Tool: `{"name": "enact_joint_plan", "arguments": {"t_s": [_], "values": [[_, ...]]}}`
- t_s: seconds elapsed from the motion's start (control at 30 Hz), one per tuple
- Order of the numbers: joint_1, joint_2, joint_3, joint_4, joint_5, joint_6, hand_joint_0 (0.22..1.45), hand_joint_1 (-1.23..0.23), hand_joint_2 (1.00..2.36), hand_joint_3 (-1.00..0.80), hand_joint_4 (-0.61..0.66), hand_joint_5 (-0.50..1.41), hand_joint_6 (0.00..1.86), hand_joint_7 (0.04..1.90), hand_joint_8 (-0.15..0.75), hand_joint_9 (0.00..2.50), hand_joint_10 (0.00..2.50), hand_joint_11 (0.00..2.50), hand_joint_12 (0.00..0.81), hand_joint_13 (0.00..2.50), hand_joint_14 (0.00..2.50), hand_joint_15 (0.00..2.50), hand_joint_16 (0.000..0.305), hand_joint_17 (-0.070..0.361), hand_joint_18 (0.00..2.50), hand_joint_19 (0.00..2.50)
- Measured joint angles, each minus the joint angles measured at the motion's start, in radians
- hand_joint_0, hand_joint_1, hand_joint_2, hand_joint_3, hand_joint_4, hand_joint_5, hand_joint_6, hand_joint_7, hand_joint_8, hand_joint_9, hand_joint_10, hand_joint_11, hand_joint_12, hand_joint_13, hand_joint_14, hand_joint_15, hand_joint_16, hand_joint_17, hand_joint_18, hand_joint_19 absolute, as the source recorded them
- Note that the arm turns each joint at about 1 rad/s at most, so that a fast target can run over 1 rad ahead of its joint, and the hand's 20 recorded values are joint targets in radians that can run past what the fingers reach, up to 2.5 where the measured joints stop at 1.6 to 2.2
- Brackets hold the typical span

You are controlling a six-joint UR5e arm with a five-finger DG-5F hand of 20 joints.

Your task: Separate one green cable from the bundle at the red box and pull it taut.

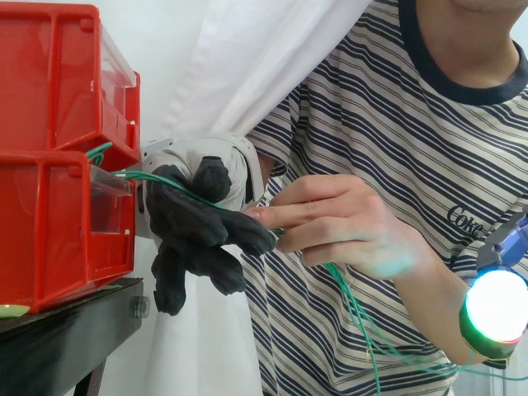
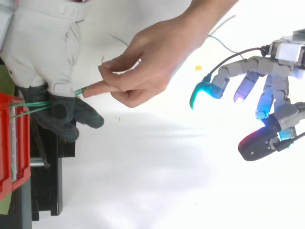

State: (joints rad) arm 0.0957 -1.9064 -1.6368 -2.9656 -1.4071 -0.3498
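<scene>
Thin green cables (image 1: 162,178) come out of the lower red box (image 1: 49,239) on the left and run rightward. A person's gloved hand (image 1: 194,235) grips the bundle (image 2: 33,106) just beside the box. The person's bare hand (image 2: 147,55) pinches a green strand right of the glove, and the loose cable ends (image 1: 363,330) hang down below it. My hand (image 2: 274,71) hovers far to the right, well apart from the cables, open with its fingers relaxed and spread and nothing between them. One glowing fingertip (image 1: 495,307) shows at the lower right of the side view.
A second red bin (image 1: 58,74) is stacked on the lower one, on a black stand (image 1: 66,318). A person in a striped shirt (image 1: 412,140) stands close behind the cables, before the white curtain. A white surface (image 2: 157,171) lies between my hand and the bins.
</scene>
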Motion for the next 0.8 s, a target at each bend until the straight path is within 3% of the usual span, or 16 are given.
{"name": "enact_joint_plan", "arguments": {"t_s": [0.17, 0.23, 0.33, 0.47, 0.57, 0.8], "values": [[0.0, 0.0, 0.0, 0.0, 0.0, 0.0, 0.79, -0.67, 1.0, -0.5, 0.49, -0.08, 0.5, 0.92, 0.383, 2.01, 0.01, 0.29, 0.365, 1.55, 0.0, 0.07, 0.021, 0.046, 0.69, 0.43], [0.0, 0.0, 0.0, 0.0, 0.0, 0.0, 0.79, -0.67, 1.0, -0.5, 0.49, -0.08, 0.5, 0.89, 0.362, 2.01, 0.01, 0.29, 0.353, 1.51, 0.0, 0.01, 0.02, 0.044, 0.68, 0.42], [0.0, 0.0, 0.0, 0.0, 0.0, 0.0, 0.79, -0.67, 1.0, -0.5, 0.45, -0.1, 0.5, 0.76, 0.278, 1.87, 0.0, 0.07, 0.344, 1.39, 0.0, 0.0, 0.017, 0.038, 0.63, 0.38], [0.0, 0.0, 0.0, 0.0, 0.0, 0.0, 0.78, -0.69, 1.0, -0.5, 0.4, -0.1, 0.5, 0.67, 0.29, 1.71, 0.0, 0.0, 0.276, 1.13, 0.0, 0.0, 0.015, 0.033, 0.53, 0.33], [0.0, 0.0, 0.0, 0.0, 0.0, 0.0, 0.78, -0.7, 1.0, -0.5, 0.41, -0.1, 0.5, 0.66, 0.277, 1.71, 0.0, 0.0, 0.248, 1.14, 0.0, 0.0, 0.013, 0.03, 0.51, 0.32], [0.0, 0.0, 0.0, 0.0, 0.0, 0.0, 0.79, -0.71, 1.0, -0.5, 0.4, -0.1, 0.5, 0.64, 0.271, 1.76, 0.0, 0.0, 0.28, 1.13, 0.0, 0.0, 0.012, 0.027, 0.52, 0.32]]}}
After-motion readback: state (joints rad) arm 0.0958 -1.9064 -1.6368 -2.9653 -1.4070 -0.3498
